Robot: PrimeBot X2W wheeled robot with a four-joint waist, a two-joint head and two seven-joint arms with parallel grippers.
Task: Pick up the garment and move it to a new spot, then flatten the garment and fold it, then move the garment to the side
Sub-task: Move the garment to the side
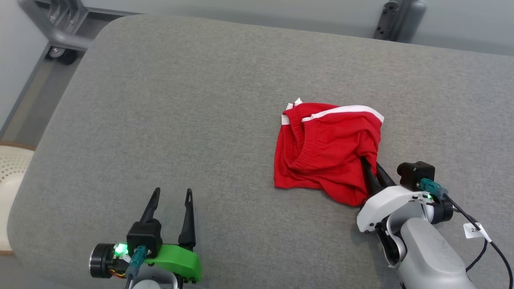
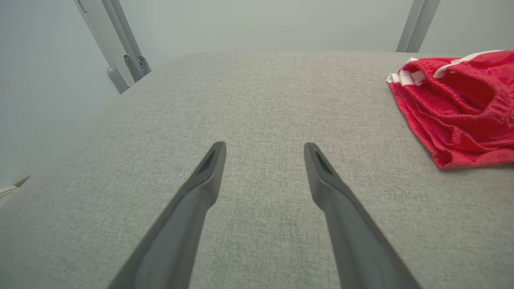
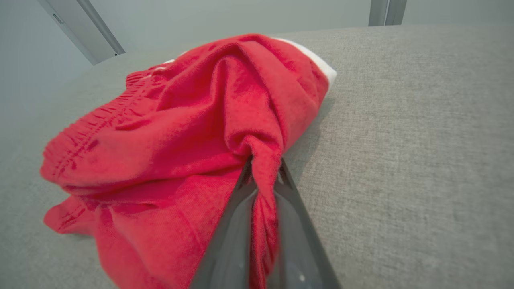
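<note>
Grey padded table (image 1: 200,100) carries the work. We find the right gripper (image 3: 263,166) pinching a fold at the garment's (image 1: 325,152) near right edge. We note the red garment lies crumpled right of centre. The left gripper (image 1: 172,190) stands spread at near left, well apart.

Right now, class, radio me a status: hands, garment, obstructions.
Right hand shut on red garment. Left hand open, apart. Garment crumpled on grey surface. Nothing in the way.
</note>
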